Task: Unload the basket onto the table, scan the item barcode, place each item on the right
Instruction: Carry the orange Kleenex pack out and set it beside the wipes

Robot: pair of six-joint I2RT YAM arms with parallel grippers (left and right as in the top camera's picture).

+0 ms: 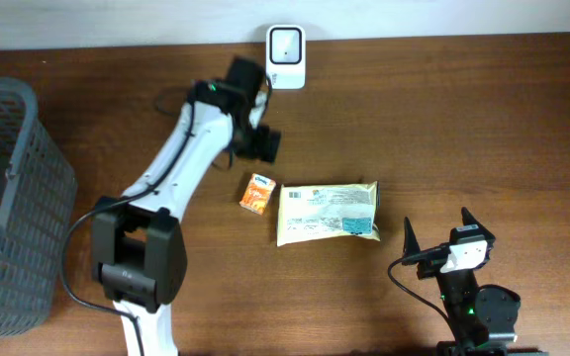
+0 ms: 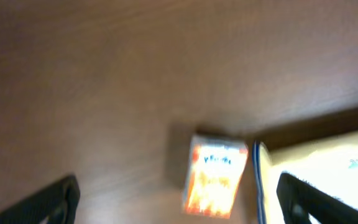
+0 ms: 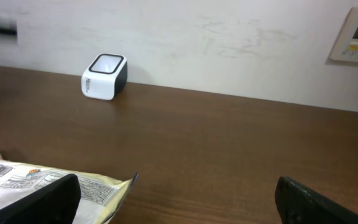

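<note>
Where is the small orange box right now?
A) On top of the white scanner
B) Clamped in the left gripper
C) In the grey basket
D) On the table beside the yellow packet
D: the small orange box lies on the table next to the yellow packet, with no fingers touching it.

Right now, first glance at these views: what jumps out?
A pale yellow packet lies mid-table, a small orange box just off its left end. The white scanner sits at the table's back edge, and the left pincer hangs open between it and the box. A grey basket stands at the far left.
</note>
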